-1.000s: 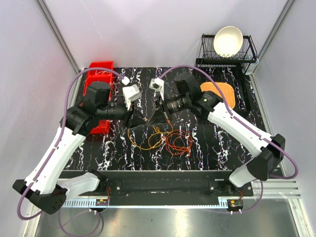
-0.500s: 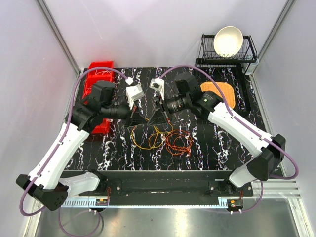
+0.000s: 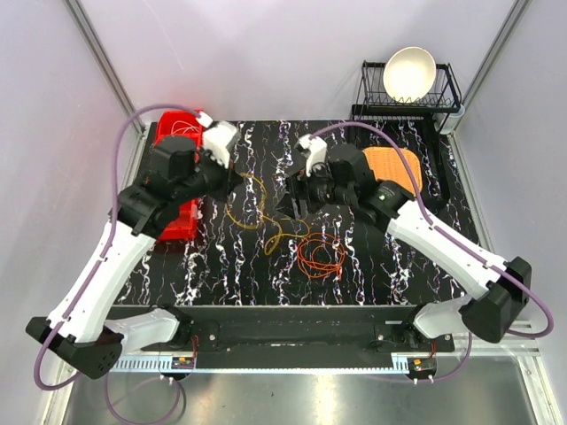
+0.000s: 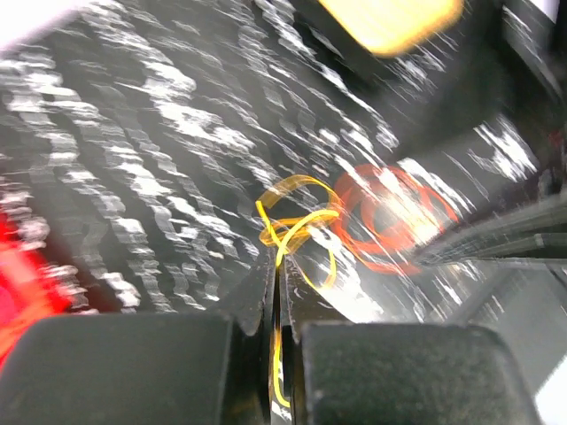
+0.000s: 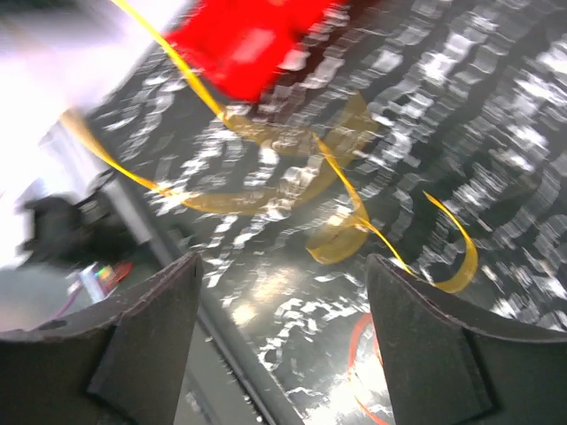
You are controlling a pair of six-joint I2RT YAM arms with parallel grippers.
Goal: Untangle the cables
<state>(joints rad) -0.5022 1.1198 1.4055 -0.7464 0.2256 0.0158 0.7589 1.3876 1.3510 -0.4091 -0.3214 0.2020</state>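
Holding the yellow cable (image 4: 285,228) pinched tight in my left gripper (image 4: 275,268), I fear any pull drags the orange coil (image 3: 321,254) along, since their loops seem to touch at the middle of the tabletop (image 3: 381,266). My right gripper (image 5: 282,266) hangs wide open above them, gripping nothing, so nothing pins the orange down; a hard tug could also tighten any tangle.
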